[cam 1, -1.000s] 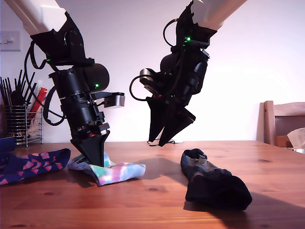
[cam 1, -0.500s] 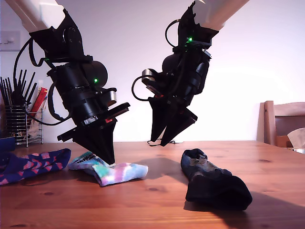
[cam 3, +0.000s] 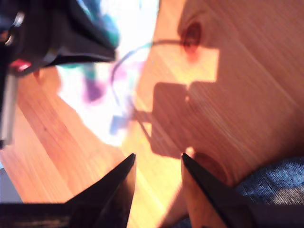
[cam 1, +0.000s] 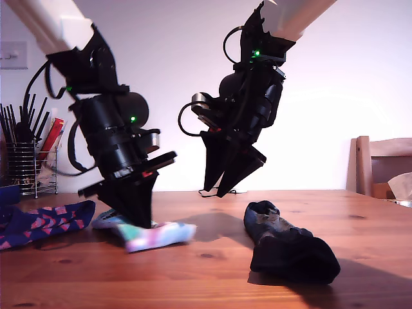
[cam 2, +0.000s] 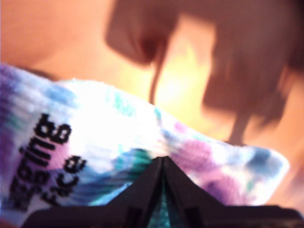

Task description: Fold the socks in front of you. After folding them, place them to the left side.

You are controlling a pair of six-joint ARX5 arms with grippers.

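Note:
Three socks lie on the wooden table. A navy-purple sock with pink blocks is at the exterior view's left. Beside it lies a pastel tie-dye sock, blurred by motion, filling the first wrist view. My first gripper stands tilted on its heel end, jaws shut with a bit of the fabric pinched between them. A dark sock lies crumpled toward the exterior view's right, and its edge shows in the second wrist view. My second gripper hovers open above bare wood between the tie-dye and dark socks.
A wire rack with dark utensils stands at the back on the exterior view's left. A wooden chair and a pale crumpled thing sit at that view's right edge. Bare wood runs along the table's front.
My first gripper went from upright on the tie-dye sock to tilted, then settled lower on it; the sock has shifted slightly and is blurred. The second arm has barely moved.

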